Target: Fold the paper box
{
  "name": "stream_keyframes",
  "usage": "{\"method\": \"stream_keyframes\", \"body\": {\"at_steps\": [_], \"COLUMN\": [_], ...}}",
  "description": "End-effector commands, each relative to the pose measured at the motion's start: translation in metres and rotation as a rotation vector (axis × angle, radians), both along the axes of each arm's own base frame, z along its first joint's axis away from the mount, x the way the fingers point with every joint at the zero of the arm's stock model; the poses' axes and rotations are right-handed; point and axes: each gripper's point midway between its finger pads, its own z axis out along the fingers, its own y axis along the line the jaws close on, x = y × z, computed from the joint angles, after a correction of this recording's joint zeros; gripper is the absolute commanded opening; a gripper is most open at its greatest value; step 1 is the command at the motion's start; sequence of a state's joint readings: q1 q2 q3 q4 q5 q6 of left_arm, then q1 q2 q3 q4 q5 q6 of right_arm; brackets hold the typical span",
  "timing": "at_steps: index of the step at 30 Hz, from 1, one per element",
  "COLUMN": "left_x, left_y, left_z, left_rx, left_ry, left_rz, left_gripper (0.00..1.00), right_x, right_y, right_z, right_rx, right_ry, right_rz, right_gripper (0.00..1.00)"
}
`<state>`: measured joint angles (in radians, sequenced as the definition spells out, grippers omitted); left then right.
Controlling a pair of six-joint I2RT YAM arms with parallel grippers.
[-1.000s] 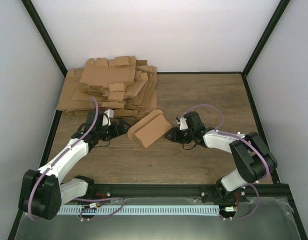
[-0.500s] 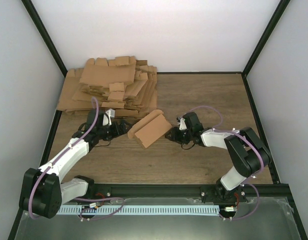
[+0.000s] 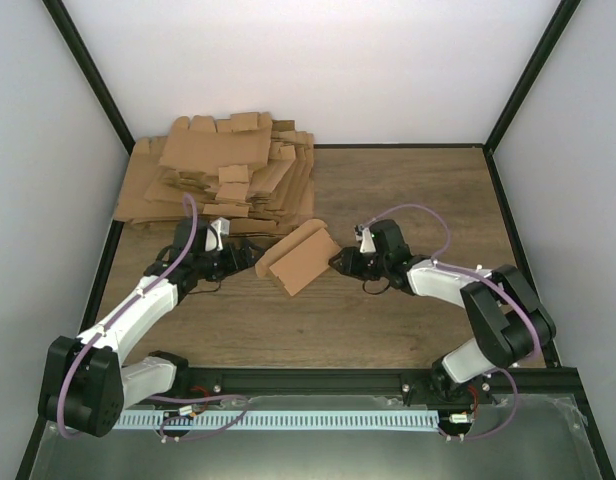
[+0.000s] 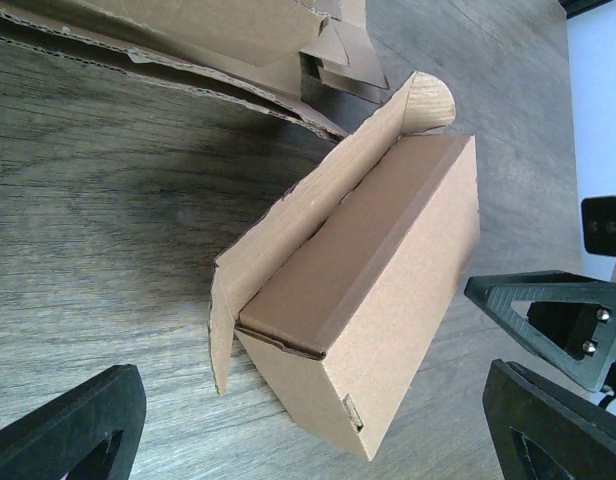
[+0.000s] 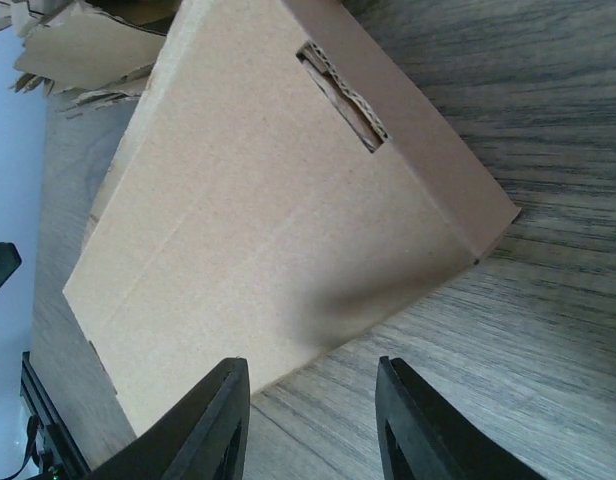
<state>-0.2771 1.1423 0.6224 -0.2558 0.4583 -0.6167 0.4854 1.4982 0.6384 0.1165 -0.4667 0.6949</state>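
The paper box (image 3: 296,257) lies mid-table, a brown carton folded into a rectangular shape with one long flap standing open along its far-left side. In the left wrist view the paper box (image 4: 378,290) shows a rounded tuck flap (image 4: 426,100) at its far end. My left gripper (image 3: 240,252) sits just left of it, jaws wide open and empty, with the carton ahead between its fingers (image 4: 73,430). My right gripper (image 3: 340,263) is at the box's right edge. Its jaws are open with bare table between them, and one finger (image 5: 203,420) is by the carton's lower edge (image 5: 258,200).
A big heap of flat cardboard blanks (image 3: 223,175) fills the back left corner, reaching close to the box; its edges show in the wrist views (image 4: 188,40) (image 5: 78,45). White walls and black frame posts (image 3: 528,75) close in the wooden table (image 3: 418,190).
My right gripper has shifted a little up and toward the box's right edge. The box and the left arm have barely moved.
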Motion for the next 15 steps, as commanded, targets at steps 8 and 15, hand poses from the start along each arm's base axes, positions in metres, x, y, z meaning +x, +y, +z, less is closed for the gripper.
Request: {"method": "stream_keyframes", "body": {"at_steps": [8,15], "left_x": [0.006,0.006], "left_y": [-0.003,-0.002], "left_z": [0.014,0.012], "left_rx": [-0.012,-0.007], "left_ry": [-0.047,-0.045], "left_rz": [-0.018,-0.019], "left_gripper": [0.95,0.95], "right_x": [0.015,0.009], "right_y": [0.004,-0.002], "right_z": [-0.009,-0.024], "right_rx": [-0.028,-0.057], "right_ry": [0.003,0.029], "right_rz": [-0.006,-0.011], "right_gripper": [0.36,0.36]}}
